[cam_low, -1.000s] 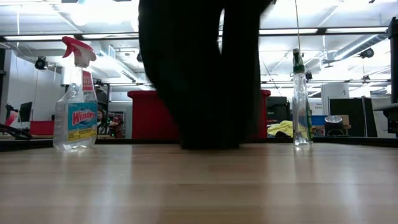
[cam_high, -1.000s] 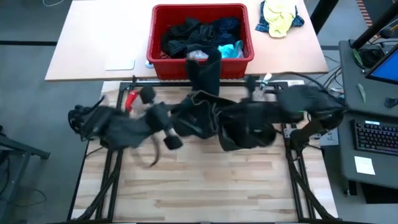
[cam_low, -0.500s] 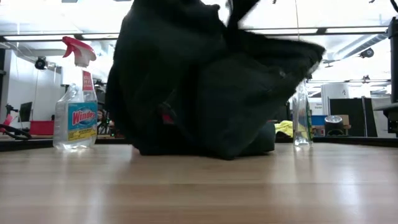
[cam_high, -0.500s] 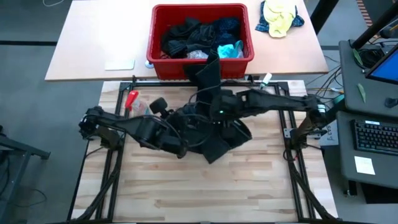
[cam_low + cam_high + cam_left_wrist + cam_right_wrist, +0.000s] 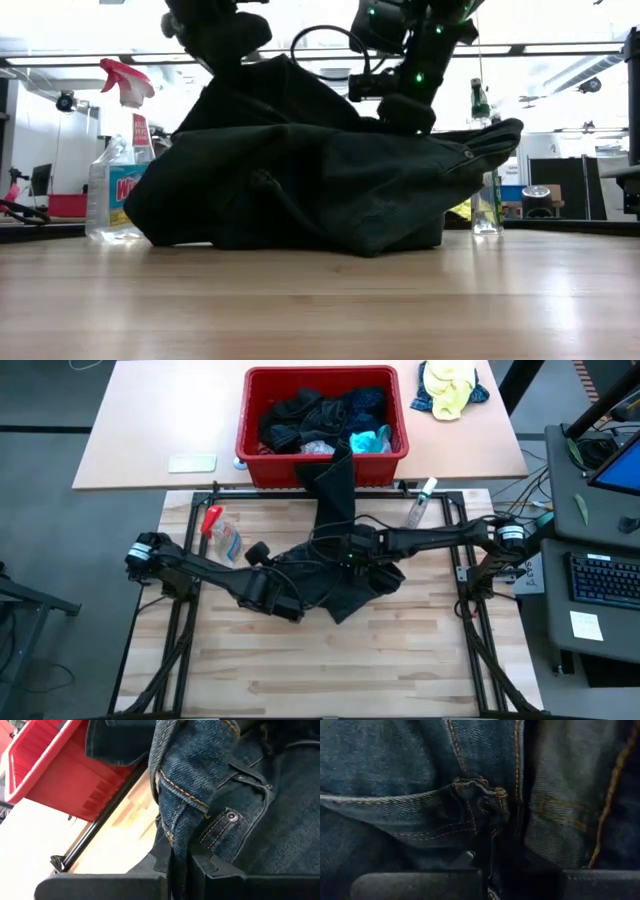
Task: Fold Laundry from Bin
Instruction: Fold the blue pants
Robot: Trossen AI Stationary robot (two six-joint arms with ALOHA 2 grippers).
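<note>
Dark denim garment [image 5: 335, 575], jeans-like with rivets and orange stitching, lay bunched mid-counter on the pale wooden counter [image 5: 400, 660]. One long leg trailed toward the far edge and draped over the near rim of the red plastic bin [image 5: 325, 470], so its long axis ran near-to-far. The rest of the laundry, black, navy and turquoise pieces [image 5: 325, 415], sat inside the bin.

Left gripper [image 5: 290, 592] was on the garment's left part, jaws closed down on a fold of denim by a seam, per the left wrist view. Right gripper [image 5: 350, 555] was on the right part, jaws pinched on denim beside a rivet. Both sat at the bunched end; the trailing leg lay beyond them, toward the bin, closer to the right gripper. Spreading likely needs that leg pulled clear of the bin toward the near side first.
</note>
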